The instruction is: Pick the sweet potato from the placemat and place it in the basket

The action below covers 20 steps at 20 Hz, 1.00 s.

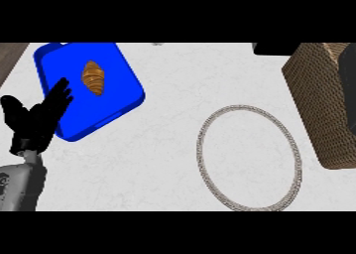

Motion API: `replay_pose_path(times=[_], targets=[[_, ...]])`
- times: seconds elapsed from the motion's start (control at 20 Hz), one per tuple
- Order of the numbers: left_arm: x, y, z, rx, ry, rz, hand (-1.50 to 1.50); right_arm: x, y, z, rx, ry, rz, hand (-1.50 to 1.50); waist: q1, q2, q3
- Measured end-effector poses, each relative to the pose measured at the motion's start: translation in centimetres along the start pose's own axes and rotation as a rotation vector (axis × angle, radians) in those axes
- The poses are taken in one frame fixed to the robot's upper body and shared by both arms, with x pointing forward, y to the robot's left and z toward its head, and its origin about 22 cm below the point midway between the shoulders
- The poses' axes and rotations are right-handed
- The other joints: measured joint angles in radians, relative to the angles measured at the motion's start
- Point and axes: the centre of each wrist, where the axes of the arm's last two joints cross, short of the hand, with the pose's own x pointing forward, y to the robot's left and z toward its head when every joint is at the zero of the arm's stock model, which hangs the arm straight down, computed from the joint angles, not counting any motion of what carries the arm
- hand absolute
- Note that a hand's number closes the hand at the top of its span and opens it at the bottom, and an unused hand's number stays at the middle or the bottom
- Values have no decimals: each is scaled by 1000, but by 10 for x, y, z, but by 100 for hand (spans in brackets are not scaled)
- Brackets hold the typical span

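White bench below me: the sweet potato lies untouched on the blue placemat. Left hand hovers at its edge, fingers spread, holding nothing. Grasping and carrying to the basket remain.

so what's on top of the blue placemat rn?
The sweet potato lies on the blue placemat, untouched. The left hand, fingers open, overlaps its lower-left edge and hides that part.

A kitchen, going by the pale, marble-like stone worktop carrying a blue rectangular placemat with food on it and a brown woven wicker basket.
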Motion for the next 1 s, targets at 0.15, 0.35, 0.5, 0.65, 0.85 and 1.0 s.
replay_pose_path(times=[0.15,0.35,0.5,0.65,0.85,1.0], targets=[[-3,-4,0,3,-2,5,0,-13,8,1,-4,17,3,-150,-4,-2,0],[3,-3,1,-1,-1,-2,0,-22,15,4,3,25,-27,-150,-2,-3,1],[-2,-1,3,5,8,1,0,-19,11,4,-19,26,-76,-150,-5,-6,0],[-5,1,4,12,14,-1,0,-17,3,-3,-77,52,-146,-150,-13,-9,0],[-7,1,4,25,21,-1,0,-18,-12,-15,-165,113,-266,-150,-28,-16,-1],[-13,6,7,41,29,1,0,-24,-23,-15,-219,163,-353,-150,-43,-24,-1]])
